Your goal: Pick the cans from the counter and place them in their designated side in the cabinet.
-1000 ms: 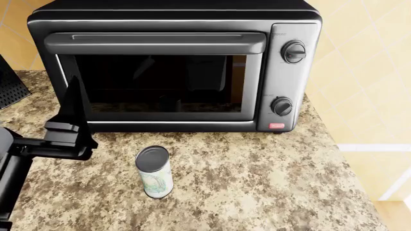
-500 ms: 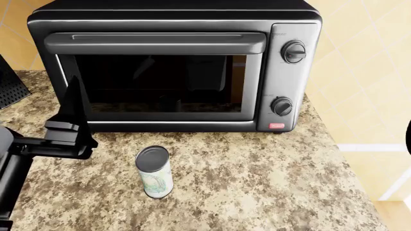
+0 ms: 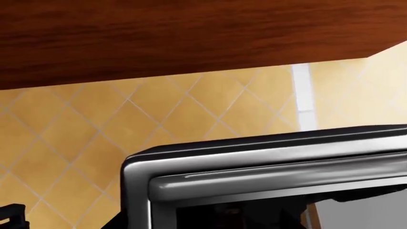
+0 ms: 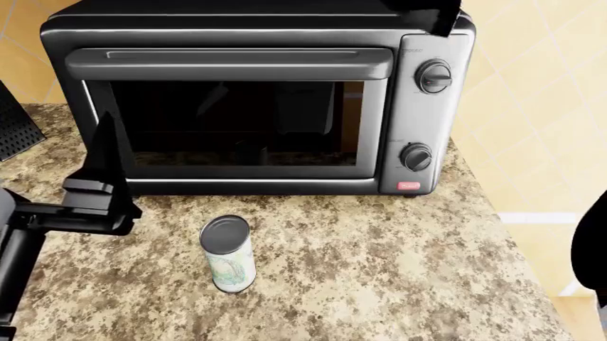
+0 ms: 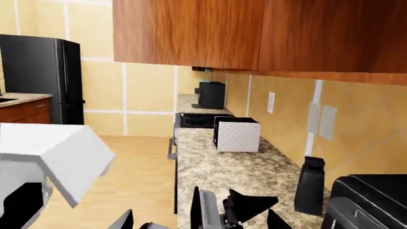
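One slim can [image 4: 227, 254] with a grey metal top and a pale green-white label stands upright on the speckled counter [image 4: 379, 270], in front of the toaster oven. My left gripper [image 4: 104, 167] points upward a hand's width to the can's left, clear of it; its jaws show edge-on as one thin black blade. The wooden cabinet [image 3: 190, 33] hangs overhead. My right gripper [image 5: 200, 222] is off the counter's right end, its two fingertips [image 5: 124, 220] spread wide with nothing between them.
A black toaster oven [image 4: 256, 99] fills the back of the counter. Further along stand a dark block [image 5: 311, 186], a white box [image 5: 237, 135] and a black appliance [image 5: 210, 94]. A black fridge [image 5: 41, 81] stands beyond open floor. The counter's edge [image 4: 517, 249] drops off at the right.
A dark part of the right arm has come into the head view's top edge, right of the middle, and the dark shape at its right edge has grown. The can and the left gripper have barely moved.
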You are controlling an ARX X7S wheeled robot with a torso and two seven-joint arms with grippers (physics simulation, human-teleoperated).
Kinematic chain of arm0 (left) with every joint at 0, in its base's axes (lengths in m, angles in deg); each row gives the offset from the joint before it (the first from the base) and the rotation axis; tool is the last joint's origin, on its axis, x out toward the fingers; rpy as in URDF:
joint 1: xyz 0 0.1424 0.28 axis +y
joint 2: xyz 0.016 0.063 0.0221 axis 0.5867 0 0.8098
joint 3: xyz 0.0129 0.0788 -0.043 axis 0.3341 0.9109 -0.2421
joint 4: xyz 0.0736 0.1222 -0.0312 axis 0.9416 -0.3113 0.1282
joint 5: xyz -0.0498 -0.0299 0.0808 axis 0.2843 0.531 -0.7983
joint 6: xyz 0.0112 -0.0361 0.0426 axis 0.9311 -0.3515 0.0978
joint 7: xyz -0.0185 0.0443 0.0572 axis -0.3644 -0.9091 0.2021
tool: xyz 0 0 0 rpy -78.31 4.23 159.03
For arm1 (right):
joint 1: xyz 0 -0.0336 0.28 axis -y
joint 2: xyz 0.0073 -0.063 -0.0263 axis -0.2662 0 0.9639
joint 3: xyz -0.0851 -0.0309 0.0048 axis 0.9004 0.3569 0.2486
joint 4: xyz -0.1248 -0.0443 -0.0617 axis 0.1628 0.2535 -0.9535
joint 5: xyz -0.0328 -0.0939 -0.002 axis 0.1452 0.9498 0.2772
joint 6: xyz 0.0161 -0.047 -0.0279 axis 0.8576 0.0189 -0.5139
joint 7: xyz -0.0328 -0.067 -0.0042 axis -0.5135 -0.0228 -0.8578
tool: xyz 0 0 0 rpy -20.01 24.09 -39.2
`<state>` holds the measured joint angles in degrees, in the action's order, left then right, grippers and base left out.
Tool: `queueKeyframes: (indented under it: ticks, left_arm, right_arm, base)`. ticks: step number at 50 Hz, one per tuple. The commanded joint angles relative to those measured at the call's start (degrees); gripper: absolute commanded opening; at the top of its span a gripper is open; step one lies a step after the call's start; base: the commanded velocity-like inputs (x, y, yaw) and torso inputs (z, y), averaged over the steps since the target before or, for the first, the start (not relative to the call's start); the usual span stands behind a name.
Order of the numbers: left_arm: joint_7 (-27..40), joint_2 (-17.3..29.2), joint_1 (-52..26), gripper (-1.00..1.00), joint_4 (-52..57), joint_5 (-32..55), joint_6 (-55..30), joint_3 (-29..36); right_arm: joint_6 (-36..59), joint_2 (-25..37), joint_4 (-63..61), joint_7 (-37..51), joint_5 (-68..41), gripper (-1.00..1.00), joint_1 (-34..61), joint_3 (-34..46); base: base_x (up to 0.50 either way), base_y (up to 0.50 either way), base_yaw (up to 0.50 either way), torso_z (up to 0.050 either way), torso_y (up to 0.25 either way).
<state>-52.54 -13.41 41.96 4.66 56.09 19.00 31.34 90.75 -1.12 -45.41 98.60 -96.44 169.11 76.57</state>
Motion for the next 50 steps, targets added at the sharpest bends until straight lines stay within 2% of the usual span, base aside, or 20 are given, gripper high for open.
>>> queueKeyframes:
  ticks: [1,4,9,28,39,45,50]
  left_arm:
    - [-0.07,0.13,0.21,1.00,-0.20,-0.20,0.38,-0.01]
    - [-0.35,-0.17,0.27,1.00,-0.47,-0.87,0.52,0.45]
    - [-0.17,0.04,0.79,1.00,-0.13,-0.74,0.64,0.17]
    - [-0.26,0.10,1.13,1.00,-0.40,-1.15,1.15,0.42]
    - [-0.72,-0.16,1.47,1.00,-0.83,-1.90,1.63,0.81]
    - [-0.90,-0.20,1.60,1.00,-1.01,-2.25,1.77,1.07]
    - [-0.86,-0.12,1.81,1.00,-1.00,-2.18,1.90,0.95]
  right_arm:
    - [-1.39,1.13,-7.90,0.98,-3.39,1.00,-10.31,0.60]
    - [-1.17,1.04,-11.88,1.10,-3.64,1.00,-16.18,0.19]
    - [-1.13,1.37,-14.46,1.23,-4.09,1.00,-19.75,0.82]
    - [1.14,2.58,-16.21,0.86,-3.39,1.00,-25.97,5.13]
    - [10.11,0.15,-9.76,-1.89,7.52,1.00,-25.57,0.71]
    - [15.74,-2.65,-3.79,-5.53,15.53,1.00,-23.34,-3.09]
    - [18.34,-3.75,-2.04,-9.55,21.73,1.00,-23.17,-3.08]
  base:
    - [0.00,0.00,0.00,0.000,0.000]
    - [0.00,0.00,0.00,0.000,0.000]
    - [0.00,0.00,0.00,0.000,0.000]
    - [0.00,0.00,0.00,0.000,0.000]
    - [0.00,0.00,0.00,0.001,0.000]
    - [0.00,0.00,0.00,0.000,0.000]
    - [0.00,0.00,0.00,0.000,0.000]
